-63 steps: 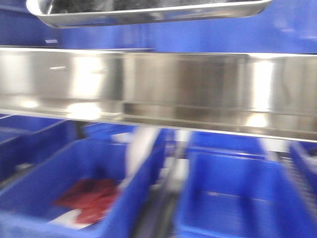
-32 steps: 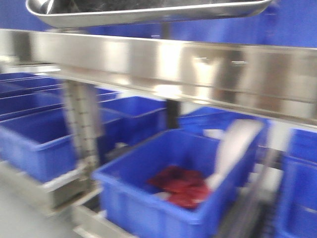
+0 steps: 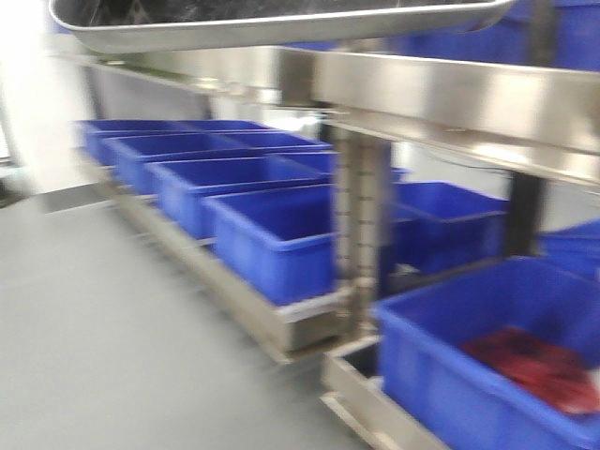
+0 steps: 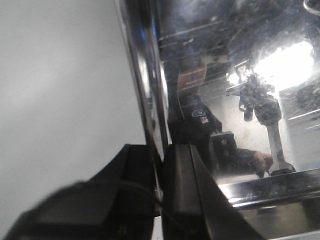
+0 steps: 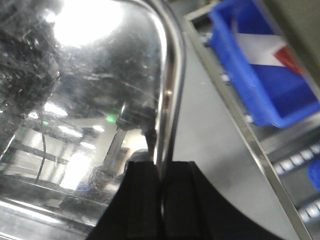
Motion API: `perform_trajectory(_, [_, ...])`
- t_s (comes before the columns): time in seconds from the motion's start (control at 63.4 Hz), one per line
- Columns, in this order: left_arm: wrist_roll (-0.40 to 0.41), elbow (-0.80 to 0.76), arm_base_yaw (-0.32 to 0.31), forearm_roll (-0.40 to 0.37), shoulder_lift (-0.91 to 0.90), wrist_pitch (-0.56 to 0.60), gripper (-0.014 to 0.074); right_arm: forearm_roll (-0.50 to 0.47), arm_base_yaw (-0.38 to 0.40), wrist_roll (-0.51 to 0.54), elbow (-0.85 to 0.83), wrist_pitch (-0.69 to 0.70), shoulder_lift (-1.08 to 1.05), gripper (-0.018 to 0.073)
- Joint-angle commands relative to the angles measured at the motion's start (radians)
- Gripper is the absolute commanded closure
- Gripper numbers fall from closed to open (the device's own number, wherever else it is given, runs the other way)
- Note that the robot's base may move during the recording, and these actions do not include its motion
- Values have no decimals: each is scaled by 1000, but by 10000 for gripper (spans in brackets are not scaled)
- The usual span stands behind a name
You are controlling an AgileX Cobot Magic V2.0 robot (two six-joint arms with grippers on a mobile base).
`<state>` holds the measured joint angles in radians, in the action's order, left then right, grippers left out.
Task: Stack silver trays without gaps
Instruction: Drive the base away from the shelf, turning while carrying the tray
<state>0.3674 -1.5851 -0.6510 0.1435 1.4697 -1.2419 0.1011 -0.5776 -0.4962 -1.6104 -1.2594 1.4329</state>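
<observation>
Left gripper & right gripper both pinch the rim of one silver tray, held high beside the shelf rail; no 2nd tray in sight, so stacking prob. not yet done.

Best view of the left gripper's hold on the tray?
Left wrist: left gripper shut on the silver tray rim, close up. Front view shows only the tray, no gripper; right wrist shows the right gripper instead.

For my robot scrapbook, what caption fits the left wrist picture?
The left gripper pinches the rolled rim of a shiny, mirror-bright silver tray.
</observation>
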Motion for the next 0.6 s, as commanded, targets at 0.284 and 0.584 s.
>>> perform_trajectory(0.284, [-28, -25, -11, 14, -39, -37, 639, 20, 0, 17, -33, 33, -39, 501])
perform_trajectory(0.584, [-28, -25, -11, 14, -39, -37, 645, 20, 0, 17, -33, 33, -39, 501])
